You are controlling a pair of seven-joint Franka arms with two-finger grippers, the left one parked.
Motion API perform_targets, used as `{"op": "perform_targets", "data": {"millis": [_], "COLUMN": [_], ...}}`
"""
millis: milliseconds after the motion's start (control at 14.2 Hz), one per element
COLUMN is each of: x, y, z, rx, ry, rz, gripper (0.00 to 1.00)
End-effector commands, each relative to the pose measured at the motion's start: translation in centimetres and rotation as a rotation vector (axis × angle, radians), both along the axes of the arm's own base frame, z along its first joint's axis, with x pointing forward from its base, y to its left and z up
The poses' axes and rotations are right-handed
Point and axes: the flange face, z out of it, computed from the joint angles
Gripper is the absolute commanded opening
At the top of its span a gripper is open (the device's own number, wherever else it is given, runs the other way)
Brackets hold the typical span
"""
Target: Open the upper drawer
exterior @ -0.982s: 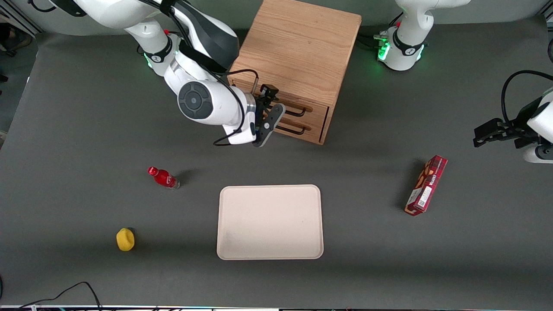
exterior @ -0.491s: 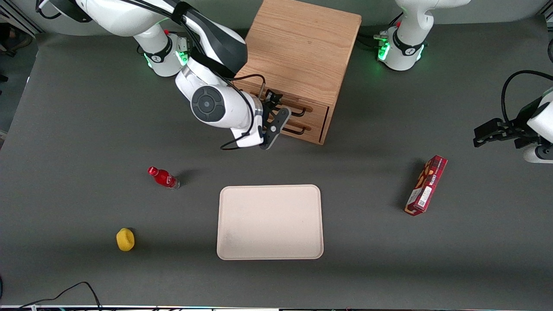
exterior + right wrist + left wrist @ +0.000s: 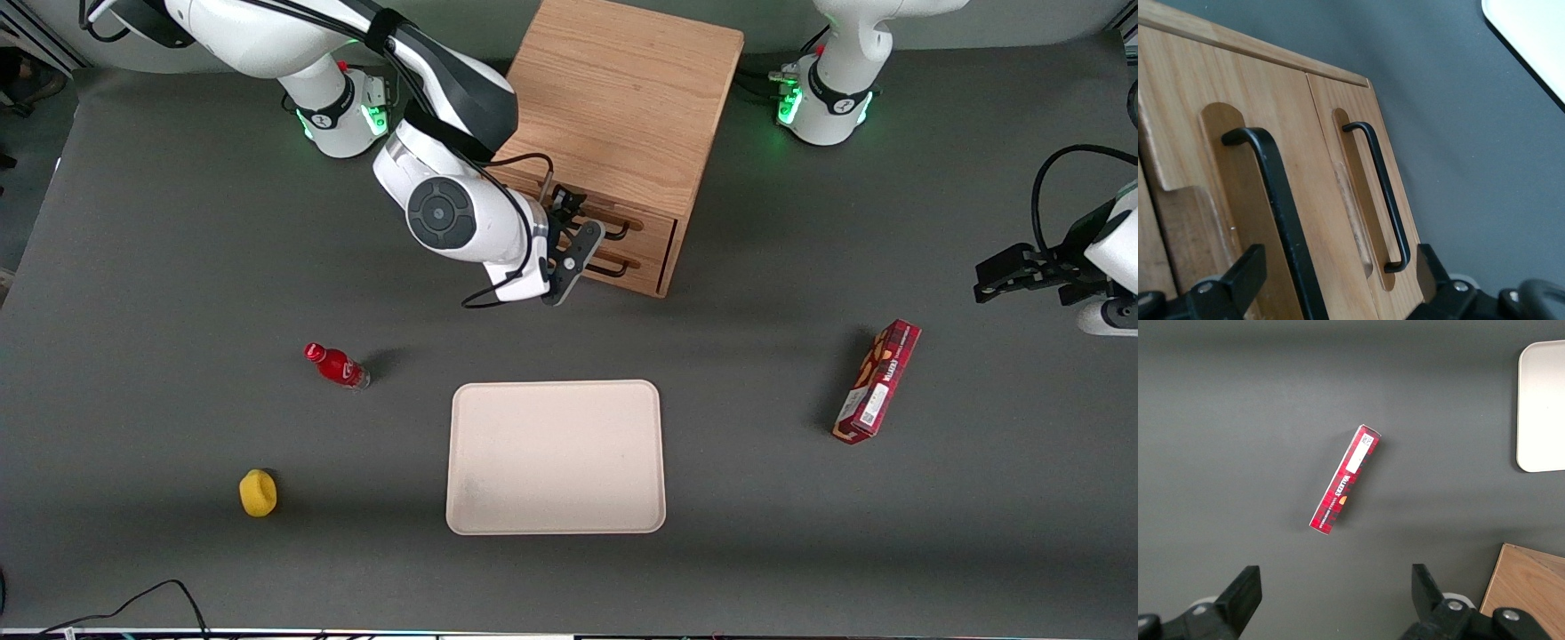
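Nearest the front camera lies a small yellow lemon-shaped object (image 3: 258, 492) toward the working arm's end of the dark grey table (image 3: 133, 267). Beside it, midway along the table, sits a flat cream rectangular tray (image 3: 556, 458) (image 3: 1542, 407). A little farther from the camera than the lemon stands a small red bottle with a red cap (image 3: 337, 365), upright. Toward the parked arm's end lies a long red tartan biscuit box (image 3: 877, 381) (image 3: 1345, 480), well apart from the tray.

Farther still stands the light oak wooden cabinet (image 3: 613, 107) (image 3: 1178, 60), its front turned at an angle to the camera. The upper drawer (image 3: 582, 213) (image 3: 1238, 220), light oak with a thin black wire bar handle (image 3: 616, 227) (image 3: 1281, 213), is shut flush in the cabinet front, just above the lower twin drawer (image 3: 640, 260) (image 3: 1361, 200) with its own black bar handle (image 3: 613, 266) (image 3: 1383, 193).

The right arm's black two-finger gripper (image 3: 578, 238) (image 3: 1338, 280) hovers right in front of the two drawers, at the height of their handles. Its fingers (image 3: 1241, 277) are spread wide, and in the wrist view the upper drawer's handle runs between them without being clamped.
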Motion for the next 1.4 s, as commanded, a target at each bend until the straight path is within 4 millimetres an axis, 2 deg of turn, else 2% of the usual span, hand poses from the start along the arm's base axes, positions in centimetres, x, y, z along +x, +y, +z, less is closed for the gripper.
{"op": "perform_targets", "data": {"millis": [0,281,491,912,1053,1333], "x": [0.0,0.9,2.6,5.7,7.5,10.1], "y": [0.3,-0.1,-0.5,-2.0,-3.4,-4.8], "z": [-0.9,-2.3,-2.8,-1.9,-1.9,-1.2], "rx": [-0.002,-0.019,-0.010,0.004,-0.006,0.003], "ry": [-0.035,-0.048,-0.051,-0.075,-0.070,-0.057], "rz": [0.015,0.019,-0.001,-0.043,-0.069,-0.085], "gripper": [1.00,1.00,1.00,1.00,1.00,1.00]}}
